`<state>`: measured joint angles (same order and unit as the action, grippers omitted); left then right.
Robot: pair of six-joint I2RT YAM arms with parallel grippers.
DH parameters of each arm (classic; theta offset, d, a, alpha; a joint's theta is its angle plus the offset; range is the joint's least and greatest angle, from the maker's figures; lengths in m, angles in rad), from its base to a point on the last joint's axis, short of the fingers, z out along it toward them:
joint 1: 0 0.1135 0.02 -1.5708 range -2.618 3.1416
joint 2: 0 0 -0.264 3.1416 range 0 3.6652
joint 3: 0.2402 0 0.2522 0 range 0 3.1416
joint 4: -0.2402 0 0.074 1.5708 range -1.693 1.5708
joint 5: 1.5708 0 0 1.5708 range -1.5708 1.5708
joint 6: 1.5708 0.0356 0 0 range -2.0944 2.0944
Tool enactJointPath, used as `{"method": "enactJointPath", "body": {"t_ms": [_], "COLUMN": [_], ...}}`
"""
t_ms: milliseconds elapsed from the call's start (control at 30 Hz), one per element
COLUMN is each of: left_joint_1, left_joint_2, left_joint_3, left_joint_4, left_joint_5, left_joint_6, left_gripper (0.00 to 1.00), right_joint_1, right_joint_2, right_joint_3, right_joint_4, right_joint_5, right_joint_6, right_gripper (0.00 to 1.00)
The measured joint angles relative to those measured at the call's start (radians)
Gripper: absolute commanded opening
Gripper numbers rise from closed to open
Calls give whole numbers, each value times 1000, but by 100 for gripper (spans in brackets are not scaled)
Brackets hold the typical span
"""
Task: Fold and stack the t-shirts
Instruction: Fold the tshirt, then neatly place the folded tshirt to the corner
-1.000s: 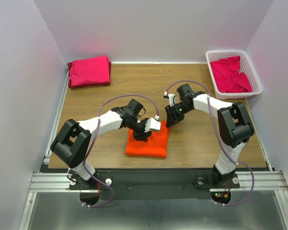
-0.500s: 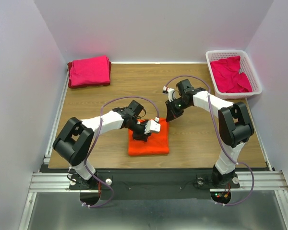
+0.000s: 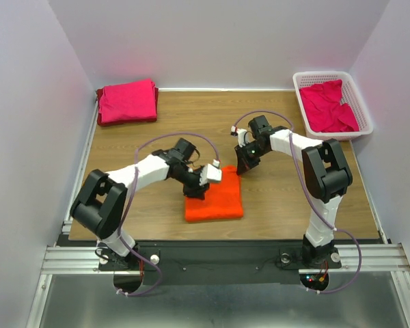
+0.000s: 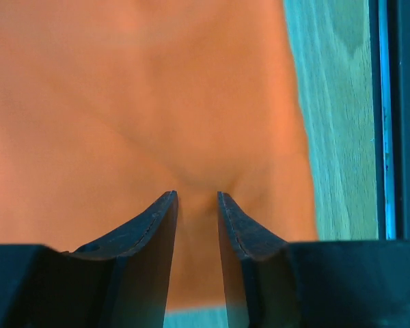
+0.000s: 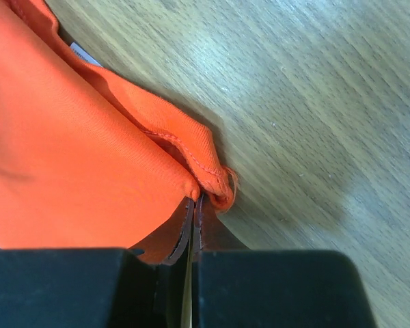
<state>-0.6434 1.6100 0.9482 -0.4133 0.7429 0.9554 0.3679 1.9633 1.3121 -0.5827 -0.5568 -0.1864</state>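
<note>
The bright orange t-shirt (image 3: pixel 215 197) lies folded in a rectangle on the wooden table, near the front middle. My left gripper (image 3: pixel 198 186) sits on its left part; in the left wrist view the jaws (image 4: pixel 197 195) stand narrow with the orange cloth (image 4: pixel 157 89) loose below them. My right gripper (image 3: pixel 242 166) is at the shirt's far right corner; in the right wrist view it (image 5: pixel 197 198) is shut on the hemmed corner of the orange cloth (image 5: pixel 68 150). A folded stack of magenta-pink t-shirts (image 3: pixel 127 101) lies at the far left.
A white lattice basket (image 3: pixel 321 74) at the far right corner holds crumpled magenta-pink shirts (image 3: pixel 328 108). Bare wood (image 5: pixel 314 102) lies right of the orange shirt. White walls close in the table on three sides.
The orange shirt has shifted slightly right, and its far edge now reaches further back. The right gripper moved a little toward the back, the left one a little to the left.
</note>
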Motion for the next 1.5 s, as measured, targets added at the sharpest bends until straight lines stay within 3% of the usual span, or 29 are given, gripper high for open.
{"method": "enactJointPath", "body": {"t_ms": [267, 533, 633, 667, 767, 1133, 1400, 1467, 1500], "left_joint_1": [276, 298, 298, 299, 310, 395, 417, 434, 440], "left_joint_2": [-86, 32, 80, 97, 113, 136, 306, 321, 325], "left_joint_3": [103, 115, 115, 115, 117, 190, 265, 300, 317], "left_joint_4": [3, 21, 21, 24, 27, 60, 106, 111, 113], "left_joint_5": [33, 17, 9, 6, 5, 35, 39, 35, 34], "left_joint_6": [-69, -83, -83, -85, -88, -109, -166, -182, -192], "left_gripper": [48, 47, 32, 21, 0, 0, 0, 9, 25], "right_joint_1": [0, 0, 0, 0, 0, 0, -2, -2, -4], "right_joint_2": [0, 0, 0, 0, -1, -42, 53, 59, 59], "right_joint_3": [0, 0, 0, 0, 0, 8, 57, 67, 78], "right_joint_4": [11, 14, 14, 14, 14, 59, 145, 166, 175], "right_joint_5": [0, -1, -2, -4, -7, -10, 34, 50, 67], "right_joint_6": [0, 1, 2, 2, 2, 3, 7, 11, 14], "right_gripper": [1, 1, 1, 1, 0, 1, 1, 4, 17]}}
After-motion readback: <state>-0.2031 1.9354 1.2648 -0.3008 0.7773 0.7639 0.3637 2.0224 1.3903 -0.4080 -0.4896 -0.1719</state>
